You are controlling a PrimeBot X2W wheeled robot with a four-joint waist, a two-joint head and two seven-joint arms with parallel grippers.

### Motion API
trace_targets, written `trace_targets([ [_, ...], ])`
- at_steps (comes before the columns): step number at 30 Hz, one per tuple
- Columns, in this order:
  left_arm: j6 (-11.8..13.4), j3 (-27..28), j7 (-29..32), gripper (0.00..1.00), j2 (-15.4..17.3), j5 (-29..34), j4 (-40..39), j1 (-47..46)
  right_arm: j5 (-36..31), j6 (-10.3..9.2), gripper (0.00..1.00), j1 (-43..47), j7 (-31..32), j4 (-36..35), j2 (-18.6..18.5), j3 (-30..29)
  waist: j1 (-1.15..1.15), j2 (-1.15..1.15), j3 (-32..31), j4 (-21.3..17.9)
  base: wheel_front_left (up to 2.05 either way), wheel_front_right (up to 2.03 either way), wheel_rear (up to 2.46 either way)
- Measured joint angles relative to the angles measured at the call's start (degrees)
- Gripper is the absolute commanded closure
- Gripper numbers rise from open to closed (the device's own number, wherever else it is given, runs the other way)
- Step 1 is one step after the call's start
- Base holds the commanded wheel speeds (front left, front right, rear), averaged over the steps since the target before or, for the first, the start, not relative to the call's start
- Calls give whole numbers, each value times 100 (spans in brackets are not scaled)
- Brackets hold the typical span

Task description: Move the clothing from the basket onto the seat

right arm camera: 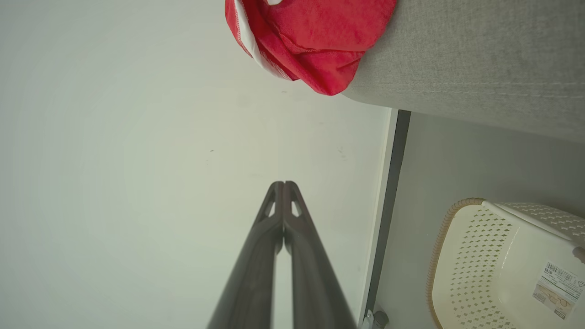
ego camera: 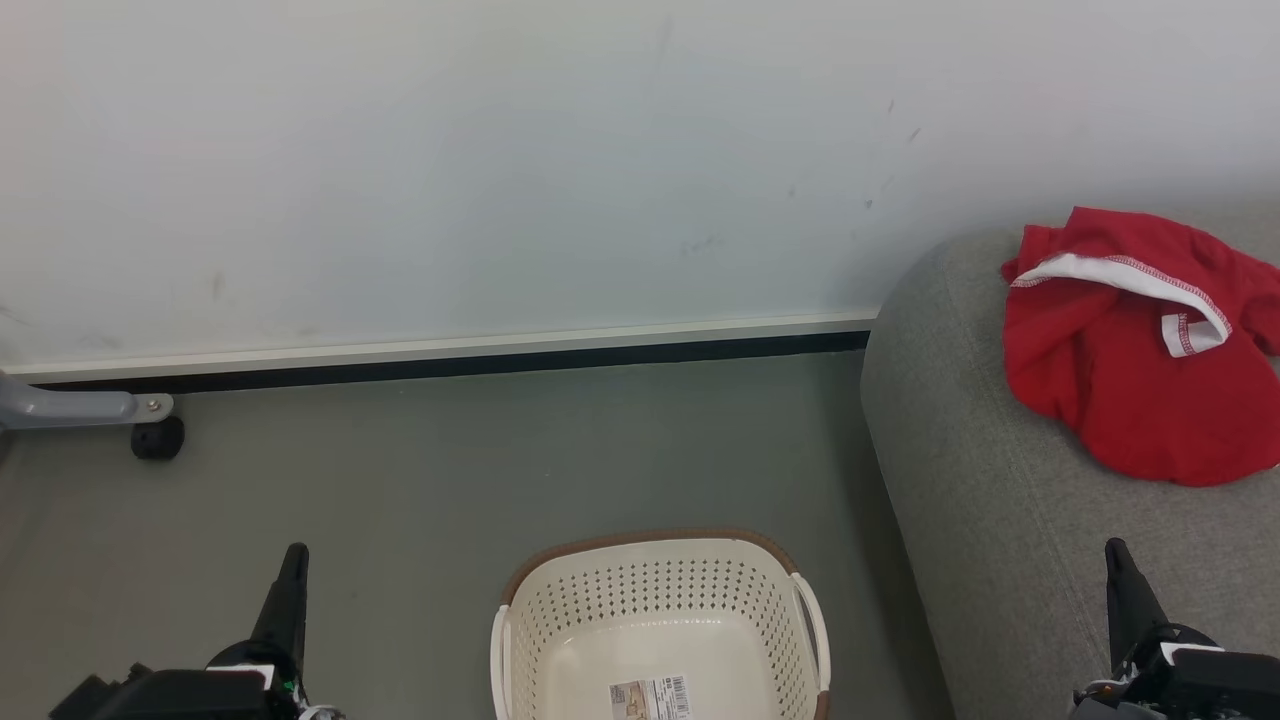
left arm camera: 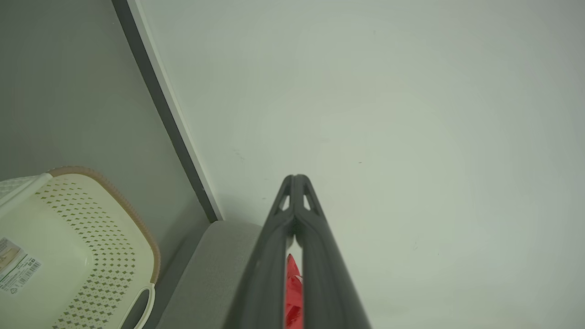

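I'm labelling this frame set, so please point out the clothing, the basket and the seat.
clothing (ego camera: 1120, 400), head view, on the red fabric below the white collar band.
basket (ego camera: 650, 590), head view, on its perforated back wall.
seat (ego camera: 980, 560), head view, on bare grey upholstery.

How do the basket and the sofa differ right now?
The basket is cream perforated plastic with a brown rim; the sofa is grey woven fabric. The basket's visible inside holds only a barcode sticker; the sofa carries the red clothing. The basket is far smaller than the sofa. Both stand on the grey floor by the wall.
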Motion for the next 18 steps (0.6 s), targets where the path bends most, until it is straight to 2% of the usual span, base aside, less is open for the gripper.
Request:
trace_targets([
  [18,0,0,0,100,0,0,0,0,0,0,100,0,0,0,0,0,0,0,0,0,0,0,0],
])
